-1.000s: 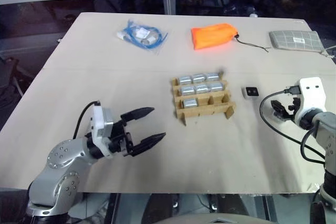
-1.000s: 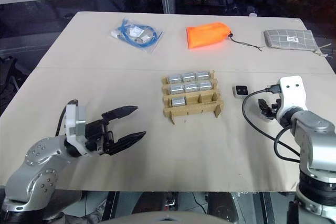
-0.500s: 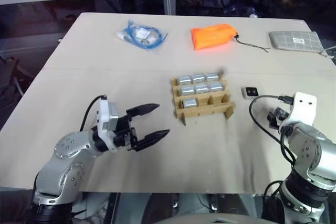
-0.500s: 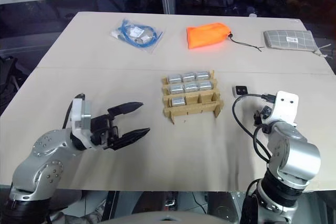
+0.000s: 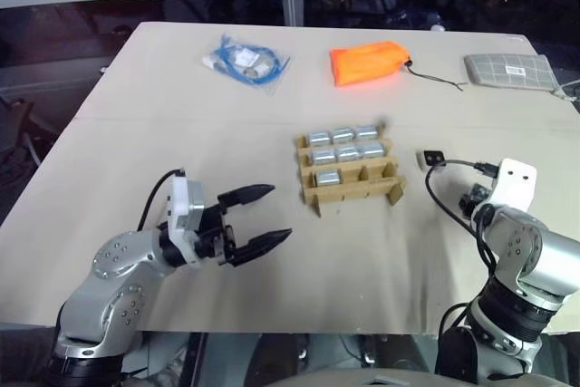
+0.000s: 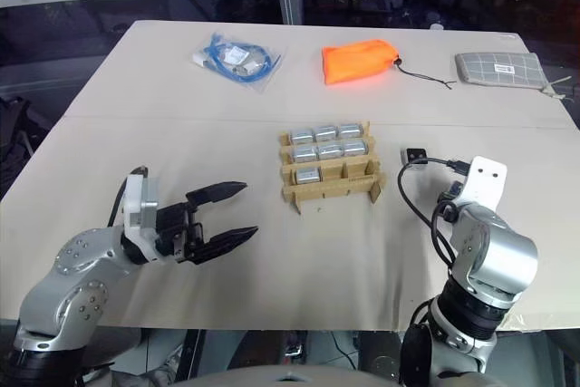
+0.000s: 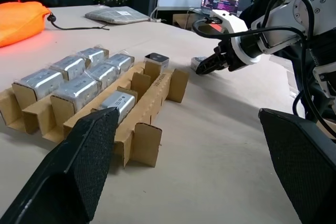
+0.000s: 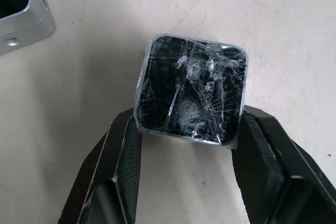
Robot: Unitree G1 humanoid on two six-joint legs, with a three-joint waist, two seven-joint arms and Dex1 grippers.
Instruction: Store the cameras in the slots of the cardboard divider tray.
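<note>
While right end effector [image 8: 184,169] pinches wrapped camera [image 8: 191,95] by edges, slip risk; left end effector [image 5: 265,217] spread, empty.

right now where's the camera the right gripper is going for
In the right wrist view the plastic-wrapped camera lies lens-up on the table between the right gripper's fingers, with another camera beside it.

No legible text anywhere.
</note>
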